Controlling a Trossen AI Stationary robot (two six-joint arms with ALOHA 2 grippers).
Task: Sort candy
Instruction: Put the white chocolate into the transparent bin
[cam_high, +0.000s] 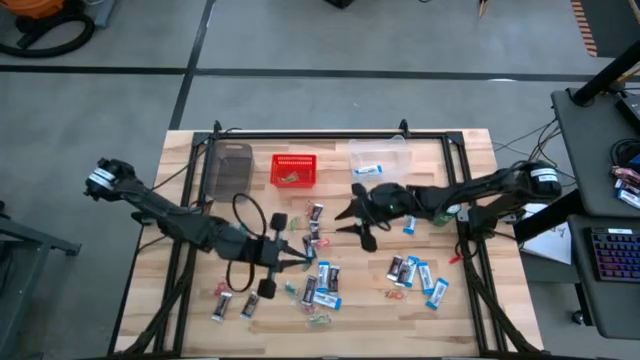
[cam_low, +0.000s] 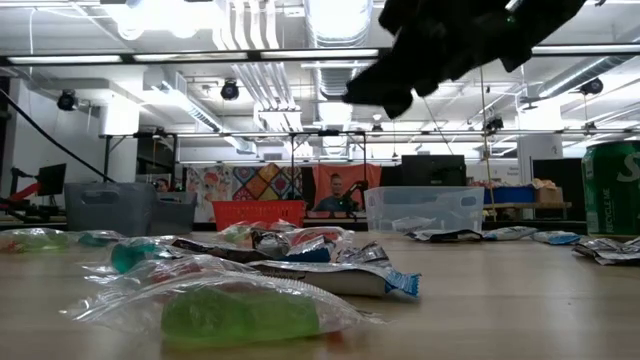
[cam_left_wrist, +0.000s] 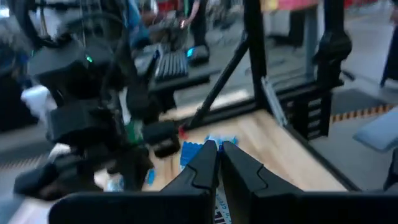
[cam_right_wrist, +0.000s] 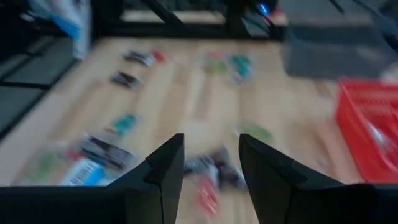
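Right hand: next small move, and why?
Probably move in to take the left hand's bar with the right hand. Its fingers stand apart with nothing between them, and the low view shows it well above the table. The left hand is shut over the middle pile, holding a blue-and-white wrapped bar.

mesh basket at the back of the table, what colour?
Red. The basket shows best in the high view, between the two bins.

Grey floor (cam_high: 120, 100), bright ceiling lights (cam_low: 335, 15)
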